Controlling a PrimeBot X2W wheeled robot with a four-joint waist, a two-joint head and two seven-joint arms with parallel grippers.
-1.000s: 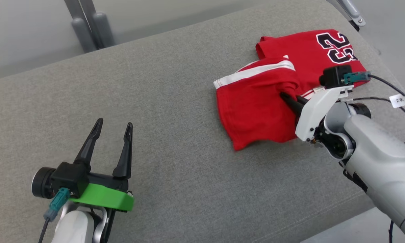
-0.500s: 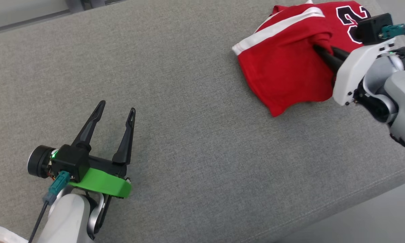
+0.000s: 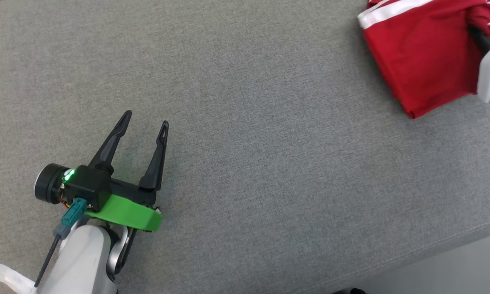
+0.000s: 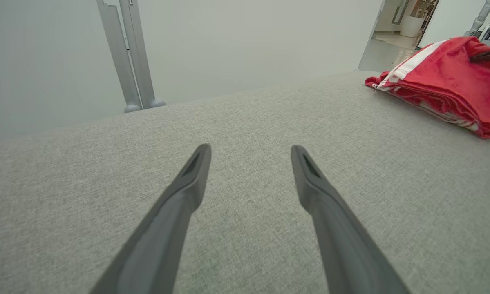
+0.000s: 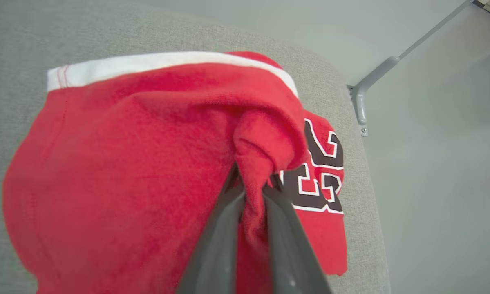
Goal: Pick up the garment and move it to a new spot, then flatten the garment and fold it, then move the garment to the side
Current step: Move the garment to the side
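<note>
Your right hand (image 5: 251, 183) was clamped on a fold of the red jersey (image 3: 420, 53) at the frame's upper right, well apart from your spread, empty left hand (image 3: 145, 117) at lower left.

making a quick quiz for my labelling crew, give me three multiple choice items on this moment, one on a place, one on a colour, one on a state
1. In the head view, where on the grey cushion is the red garment?
A) lower left
B) centre
C) upper right

2. What colour is the band along the garment's edge?
A) white
B) blue
C) yellow

3. How does the right claw stand?
A) wide open over bare cushion
B) shut on a bunch of the garment
C) shut on nothing

Answers:
1 C: the red cloth sits at the top right corner, far from the open left claw.
2 A: a white strip runs along the red edge in the right wrist view.
3 B: red fabric is pinched between its two fingers.
</note>
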